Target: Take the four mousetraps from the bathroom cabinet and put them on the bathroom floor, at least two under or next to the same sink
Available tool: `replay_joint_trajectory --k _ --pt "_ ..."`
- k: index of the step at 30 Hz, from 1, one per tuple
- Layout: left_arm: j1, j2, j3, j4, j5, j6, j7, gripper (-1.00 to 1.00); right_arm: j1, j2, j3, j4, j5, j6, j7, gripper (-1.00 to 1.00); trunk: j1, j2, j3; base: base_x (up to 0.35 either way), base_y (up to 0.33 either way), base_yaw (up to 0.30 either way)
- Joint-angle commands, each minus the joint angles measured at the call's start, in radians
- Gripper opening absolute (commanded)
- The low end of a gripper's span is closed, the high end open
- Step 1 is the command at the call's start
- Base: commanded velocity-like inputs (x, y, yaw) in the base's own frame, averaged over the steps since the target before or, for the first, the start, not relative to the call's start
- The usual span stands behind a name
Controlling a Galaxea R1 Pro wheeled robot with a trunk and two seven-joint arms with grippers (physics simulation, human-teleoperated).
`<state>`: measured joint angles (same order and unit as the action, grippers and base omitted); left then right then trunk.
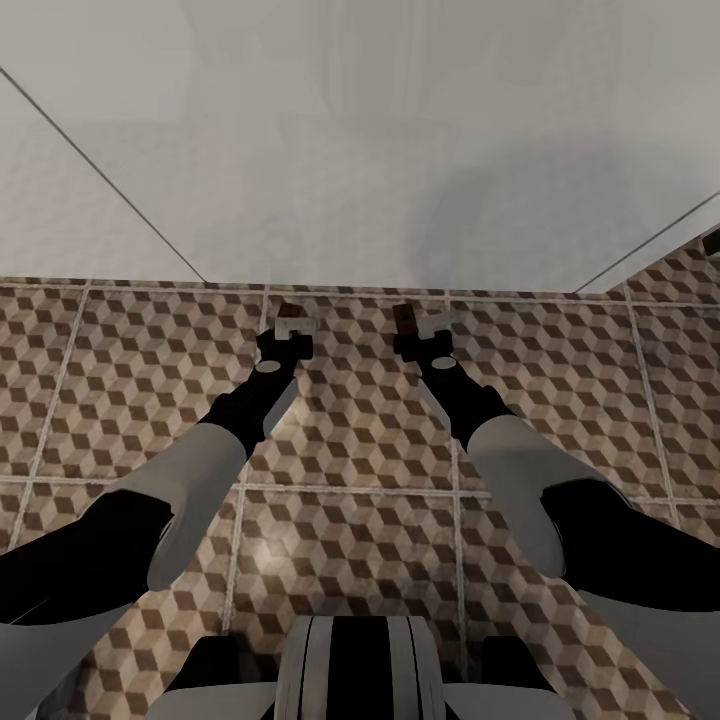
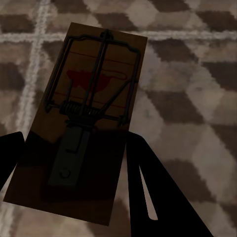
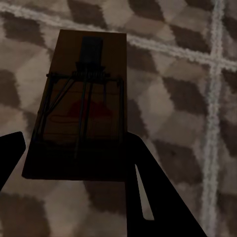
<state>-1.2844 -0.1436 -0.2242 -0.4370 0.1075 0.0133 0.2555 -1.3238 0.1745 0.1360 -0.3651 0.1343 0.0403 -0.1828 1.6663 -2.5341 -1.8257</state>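
While the head view shows both arms stretched over the floor [image 1: 350,440], the left end effector [image 1: 290,327] and right end effector [image 1: 412,325] each carry 1 trap. Left wrist: fingers [image 2: 148,187] clamp a trap [image 2: 86,113] by its long edges; it looks light, stiff, its wire parts fragile. Right wrist: fingers [image 3: 148,192] likewise pinch a trap [image 3: 81,108].

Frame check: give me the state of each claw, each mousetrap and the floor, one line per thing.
left claw: shut on left mousetrap.
right claw: shut on right mousetrap.
left mousetrap: held above the tiles, not yet set down.
right mousetrap: held above the tiles, not yet set down.
bathroom floor: cube-patterned tiles, no mousetrap lying on the part seen.
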Motion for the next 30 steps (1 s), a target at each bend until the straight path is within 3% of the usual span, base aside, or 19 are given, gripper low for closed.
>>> replay_joint_trajectory --k 1,18,19,30 --pt "0.000 0.001 -0.009 0.000 0.008 0.002 0.010 -1.00 0.000 0.000 0.004 0.000 0.010 0.004 -0.006 -1.00 0.000 0.000 0.000 0.000 0.000 0.000" --pt "0.000 0.001 -0.009 0.003 0.008 0.002 0.011 -1.00 0.000 0.000 0.004 0.000 0.010 0.004 -0.007 -1.00 0.000 0.000 0.000 0.000 0.000 0.000" --pt "0.000 0.001 -0.009 0.003 0.008 0.002 0.011 1.00 0.000 0.000 0.004 0.000 0.010 0.004 -0.007 -1.00 0.000 0.000 0.000 0.000 0.000 0.000" --pt "0.000 0.001 -0.009 0.003 0.008 0.002 0.011 1.00 0.000 0.000 0.004 0.000 0.010 -0.003 -0.007 -1.00 0.000 0.000 0.000 0.000 0.000 0.000"
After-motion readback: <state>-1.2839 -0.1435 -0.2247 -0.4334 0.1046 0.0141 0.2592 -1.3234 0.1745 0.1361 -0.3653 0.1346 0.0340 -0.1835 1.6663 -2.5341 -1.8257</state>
